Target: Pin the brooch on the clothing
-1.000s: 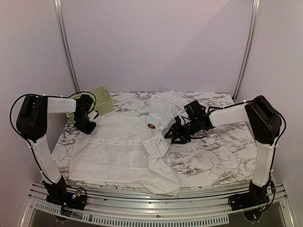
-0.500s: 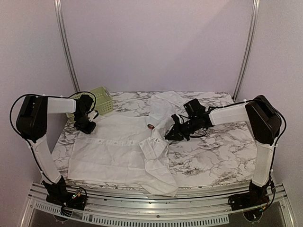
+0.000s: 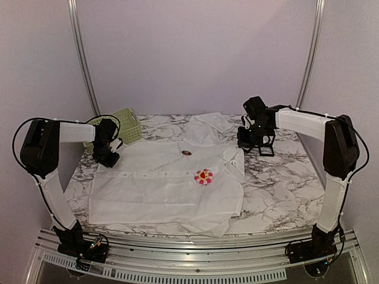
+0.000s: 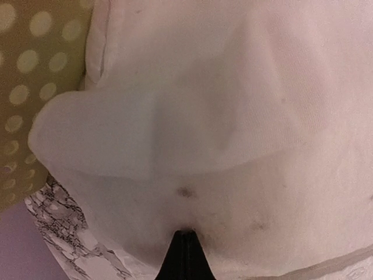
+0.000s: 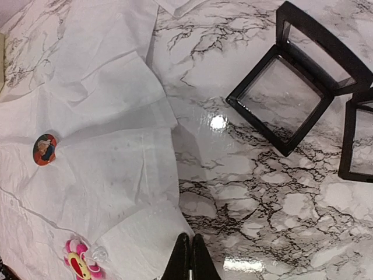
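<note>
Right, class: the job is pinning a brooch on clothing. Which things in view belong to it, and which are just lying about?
Belong to the job:
white shirt
pink flower brooch, on the shirt
small round red pin, also on the shirt, possibly a second brooch

Lying about:
green basket
black frame cases

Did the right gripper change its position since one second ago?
Yes. The right gripper moved toward the far wall and to the right, still at the shirt's edge, nearer the right rail.

White-shelled left arm and right arm, bulky black joints, thin black cables in loose loops.
</note>
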### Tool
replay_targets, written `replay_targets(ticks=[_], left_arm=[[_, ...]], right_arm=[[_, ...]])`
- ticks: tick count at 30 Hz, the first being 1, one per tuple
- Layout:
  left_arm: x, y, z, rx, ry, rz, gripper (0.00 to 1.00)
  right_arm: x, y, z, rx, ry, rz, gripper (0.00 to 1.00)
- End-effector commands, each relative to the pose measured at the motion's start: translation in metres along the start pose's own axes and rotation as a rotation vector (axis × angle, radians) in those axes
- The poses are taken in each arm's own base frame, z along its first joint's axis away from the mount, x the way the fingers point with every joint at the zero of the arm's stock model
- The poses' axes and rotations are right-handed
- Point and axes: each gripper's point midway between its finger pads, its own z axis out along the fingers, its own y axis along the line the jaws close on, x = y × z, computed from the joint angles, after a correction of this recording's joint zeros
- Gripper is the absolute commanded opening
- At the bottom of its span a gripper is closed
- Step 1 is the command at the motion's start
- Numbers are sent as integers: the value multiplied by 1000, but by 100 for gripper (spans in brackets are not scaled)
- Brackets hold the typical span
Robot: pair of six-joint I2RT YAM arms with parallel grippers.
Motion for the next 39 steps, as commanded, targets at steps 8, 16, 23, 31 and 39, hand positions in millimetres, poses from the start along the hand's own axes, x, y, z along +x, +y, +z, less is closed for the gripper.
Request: replay_targets(ticks=[8, 16, 23, 31, 39], left_arm=[[39, -9, 22, 10, 137, 45, 0], [17, 0, -8, 12, 48, 60, 0], [23, -44, -43, 142, 15, 239, 4], [65, -70, -22, 68, 94, 433, 6], [74, -69, -12, 28, 131, 504, 6]], right_arm=[[-28, -51, 23, 376, 30, -272, 36], [-15, 9, -15, 238, -21, -249, 42], [118, 84, 0, -48, 229, -222, 20], [244, 40, -4, 78, 487, -27, 0], [332, 37, -29, 87, 660, 49, 0]])
